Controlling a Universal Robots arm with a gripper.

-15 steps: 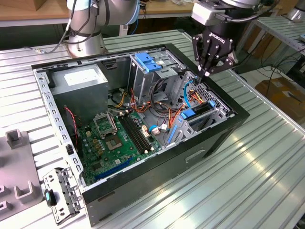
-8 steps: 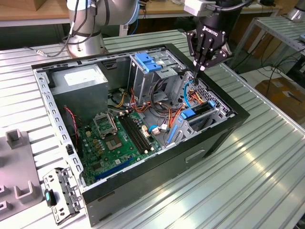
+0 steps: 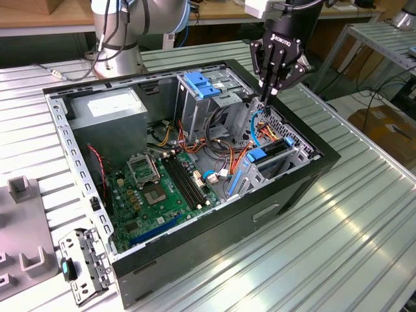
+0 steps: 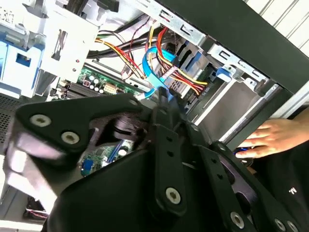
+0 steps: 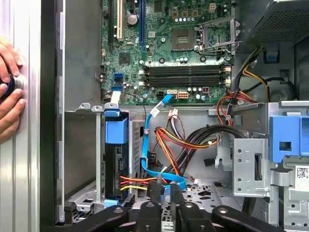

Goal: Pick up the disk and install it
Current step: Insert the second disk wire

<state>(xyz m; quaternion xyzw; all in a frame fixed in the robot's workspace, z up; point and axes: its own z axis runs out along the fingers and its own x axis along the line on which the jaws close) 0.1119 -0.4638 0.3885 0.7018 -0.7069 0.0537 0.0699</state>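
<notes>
Disk (image 5: 116,159) sits in the lower drive bay already, blue tab up. Gripper (image 3: 269,91) hovers pinched together on the thin blue cable (image 5: 147,145), holding it.

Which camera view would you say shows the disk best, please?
The first wrist view: the disk stands edge-on in its bay, blue tab visible. The exterior view shows it small, under the gripper; in the second wrist view I cannot pick it out.
</notes>
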